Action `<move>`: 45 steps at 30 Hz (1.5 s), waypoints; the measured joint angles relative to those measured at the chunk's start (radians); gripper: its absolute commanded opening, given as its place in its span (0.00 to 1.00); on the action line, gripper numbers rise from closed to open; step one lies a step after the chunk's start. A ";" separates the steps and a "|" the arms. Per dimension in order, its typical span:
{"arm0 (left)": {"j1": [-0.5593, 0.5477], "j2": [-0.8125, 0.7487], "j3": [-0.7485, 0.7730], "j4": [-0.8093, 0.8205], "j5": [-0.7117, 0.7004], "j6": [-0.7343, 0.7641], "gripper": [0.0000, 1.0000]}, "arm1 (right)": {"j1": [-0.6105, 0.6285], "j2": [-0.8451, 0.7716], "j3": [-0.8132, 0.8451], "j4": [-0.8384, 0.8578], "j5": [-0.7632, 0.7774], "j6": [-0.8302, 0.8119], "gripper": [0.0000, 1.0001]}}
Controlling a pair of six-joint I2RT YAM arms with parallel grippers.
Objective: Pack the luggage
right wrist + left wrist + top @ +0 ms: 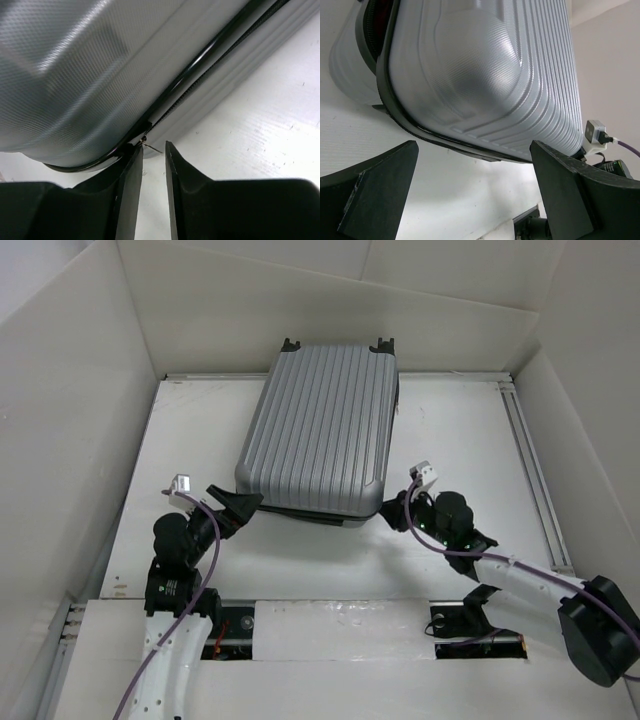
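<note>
Centrally on the counter [460,440] lies the luggage [320,430], ribbed shell up. The left arm reaches to its near-left corner, end effector [238,505] gaping, holding nothing. The right arm angles to its near-right corner, end effector [154,147] narrowed to a slit at the zip seam [200,80]; I cannot tell whether it grips anything.

A large silver-grey ribbed hard-shell suitcase [320,430] lies flat on a white table [470,440]. It stretches from the centre out towards 12 o'clock. Its black wheels [383,342] are at the 12 o'clock end, near the white board wall [330,310]. The black two-finger left gripper [238,508] sits just beside the suitcase's 7 o'clock corner. The black two-finger right gripper [395,510] sits at the 5 o'clock corner, its tips right at the zip seam [210,70]. The left reaches in from 7 o'clock, the right from 4 o'clock.
</note>
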 measured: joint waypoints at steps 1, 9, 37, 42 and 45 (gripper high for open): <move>0.000 0.000 0.000 0.000 -0.004 0.000 0.93 | -0.004 0.000 -0.002 0.013 0.000 -0.003 0.26; 0.000 -0.014 0.000 0.006 -0.098 -0.019 0.93 | -0.038 0.037 -0.005 0.092 -0.054 0.008 0.00; -0.066 -0.080 -0.041 0.008 -0.006 0.039 0.68 | -0.074 0.300 0.035 0.304 -0.284 0.059 0.48; -0.066 0.025 0.075 0.030 -0.049 0.074 0.71 | -0.069 0.362 0.049 0.378 -0.342 0.060 0.35; -0.066 0.163 0.268 0.103 -0.066 0.092 0.72 | -0.068 0.385 0.056 0.415 -0.369 0.071 0.14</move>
